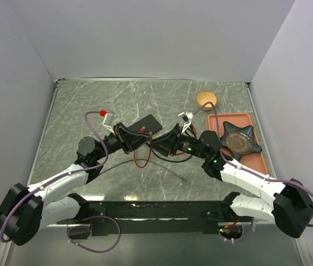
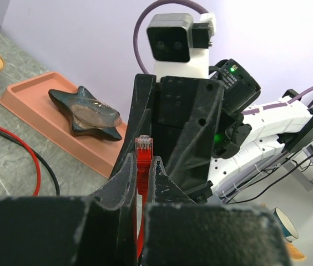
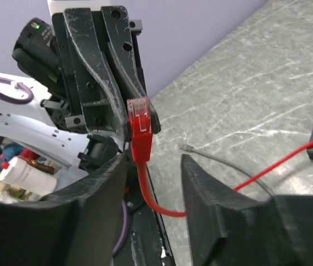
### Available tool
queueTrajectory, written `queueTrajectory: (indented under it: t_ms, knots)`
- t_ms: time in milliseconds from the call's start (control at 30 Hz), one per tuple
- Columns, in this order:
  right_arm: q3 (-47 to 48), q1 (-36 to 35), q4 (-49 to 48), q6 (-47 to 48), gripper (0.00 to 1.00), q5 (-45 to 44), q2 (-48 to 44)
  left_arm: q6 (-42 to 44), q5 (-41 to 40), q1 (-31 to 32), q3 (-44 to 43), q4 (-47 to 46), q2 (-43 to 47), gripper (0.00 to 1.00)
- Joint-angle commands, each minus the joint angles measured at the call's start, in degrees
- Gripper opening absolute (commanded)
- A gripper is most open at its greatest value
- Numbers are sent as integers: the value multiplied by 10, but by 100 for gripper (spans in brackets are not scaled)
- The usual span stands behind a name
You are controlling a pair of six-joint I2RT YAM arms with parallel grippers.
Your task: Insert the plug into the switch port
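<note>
Up between the two arms, the red plug [image 2: 144, 149] sits pinched in the left claw [image 2: 144, 163], clear of the worktop [image 1: 90, 105]. The right claw [image 3: 154, 163] stands half-spread around its cable [image 3: 152, 203]. The switch [image 1: 148, 123] lies behind them, and I'd say the insertion is yet to come.

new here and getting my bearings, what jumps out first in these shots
A red plug pinched in the left gripper at mid-table, with the right gripper facing it, jaws apart. Next, the dark star-shaped dish in the orange tray at the table's right.
</note>
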State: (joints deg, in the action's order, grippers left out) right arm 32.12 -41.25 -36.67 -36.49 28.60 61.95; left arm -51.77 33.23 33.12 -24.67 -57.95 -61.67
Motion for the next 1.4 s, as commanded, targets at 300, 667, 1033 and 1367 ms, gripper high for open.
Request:
queueTrajectory:
  t_ms: [300, 667, 1033, 1367]
  knots:
    - [27, 6, -71, -25, 0, 16, 8, 18, 17, 12, -33, -4, 13, 12]
    - [17, 25, 18, 38, 0, 57, -67, 55, -321, 12, 1, 257, 262, 96]
    - [74, 28, 142, 128, 0, 77, -82, 94, -191, 12, -44, 248, 202, 97]
    - [232, 28, 496, 305, 0, -278, -205, 102, -182, 11, -57, 248, 165, 97]
